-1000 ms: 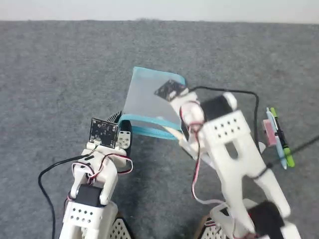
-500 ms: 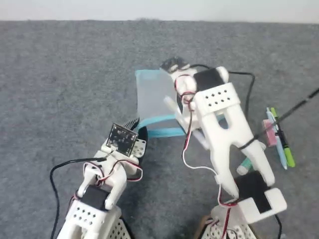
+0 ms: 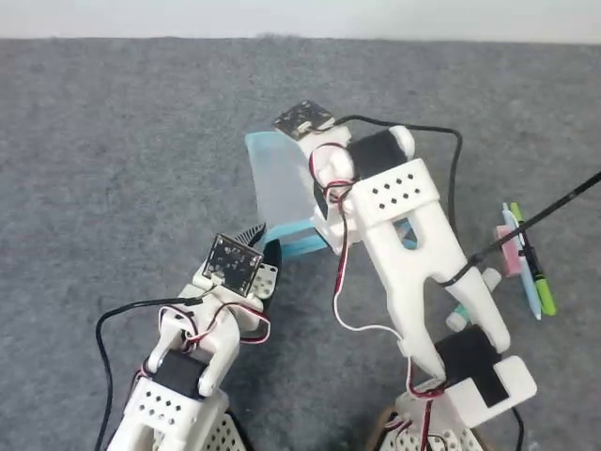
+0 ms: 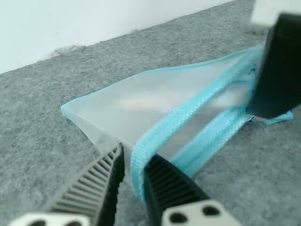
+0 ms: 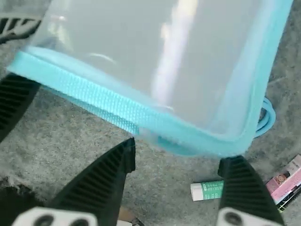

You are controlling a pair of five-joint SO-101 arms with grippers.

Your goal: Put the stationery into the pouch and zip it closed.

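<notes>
The translucent pouch (image 3: 282,183) with blue edging lies mid-table, its zipper edge lifted at the near side. My left gripper (image 3: 266,248) is shut on the zipper tape (image 4: 141,160) at the pouch's (image 4: 141,101) near corner. My right gripper (image 5: 181,155) hangs open just above the pouch's (image 5: 164,56) blue zipper edge and holds nothing; from above it sits under the wrist (image 3: 322,209). The stationery lies on the carpet to the right: pens (image 3: 531,268), a pink eraser (image 3: 508,250) and a green-and-white stick (image 3: 460,312), which also appears beside the right fingers (image 5: 207,189).
Grey carpet covers the table, with a white wall along the far edge. The right arm's body (image 3: 423,263) stretches across the area between the pouch and the stationery. Cables (image 3: 113,319) trail beside the left arm. Open carpet lies far left.
The right arm has swung farther out over the pouch. The left gripper has shifted right with the pouch corner, and the pouch now looks narrower and more raised.
</notes>
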